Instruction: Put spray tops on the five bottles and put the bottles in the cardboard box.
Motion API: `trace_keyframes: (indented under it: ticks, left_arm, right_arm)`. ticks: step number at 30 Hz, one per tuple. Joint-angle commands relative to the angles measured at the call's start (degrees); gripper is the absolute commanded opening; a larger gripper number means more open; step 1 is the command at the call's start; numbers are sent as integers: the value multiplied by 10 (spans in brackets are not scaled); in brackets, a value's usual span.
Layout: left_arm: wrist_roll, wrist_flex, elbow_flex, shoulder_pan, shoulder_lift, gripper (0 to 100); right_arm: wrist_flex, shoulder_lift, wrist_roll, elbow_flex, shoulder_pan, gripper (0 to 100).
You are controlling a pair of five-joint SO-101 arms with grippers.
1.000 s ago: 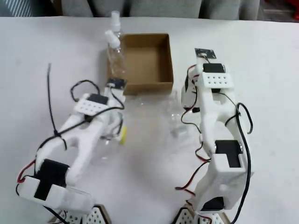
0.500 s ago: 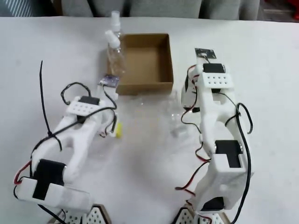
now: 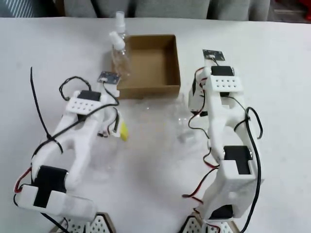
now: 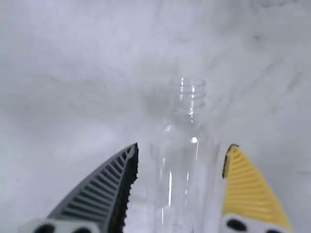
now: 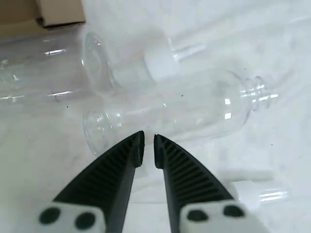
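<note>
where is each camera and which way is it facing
High view: fixed above the table, facing down on the box, left arm and right arm.
Left wrist view: on the left wrist, looking along the open left gripper at an uncapped bottle between its fingers.
Right wrist view: on the right wrist, looking past the shut right gripper at lying bottles and the box corner.
Shared: high and right wrist views both show the box.
</note>
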Motion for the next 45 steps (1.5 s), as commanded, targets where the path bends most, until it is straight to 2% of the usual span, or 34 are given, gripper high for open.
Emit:
trace_keyframes:
  ticks: [1, 14, 22, 28, 30, 35, 45]
  left_arm:
    - [0, 8, -35, -5, -9, 276]
    - [4, -18, -51, -5, -1, 275]
    - [5, -5, -111, -7, 119, 275]
    - [8, 12, -136, -7, 139, 274]
    - [26, 11, -139, -7, 142, 255]
    - [33, 12, -135, 3, 142, 96]
    - [33, 11, -124, 7, 125, 102]
  right_arm:
    - [-8, -14, 7, 10, 10, 31]
    - [-16, -14, 7, 15, 9, 31]
    - [-16, -14, 7, 15, 10, 31]
    - [-16, -14, 7, 15, 10, 31]
    - [-16, -14, 7, 15, 10, 31]
    - [-16, -14, 7, 15, 11, 31]
    - [-16, -14, 7, 15, 11, 32]
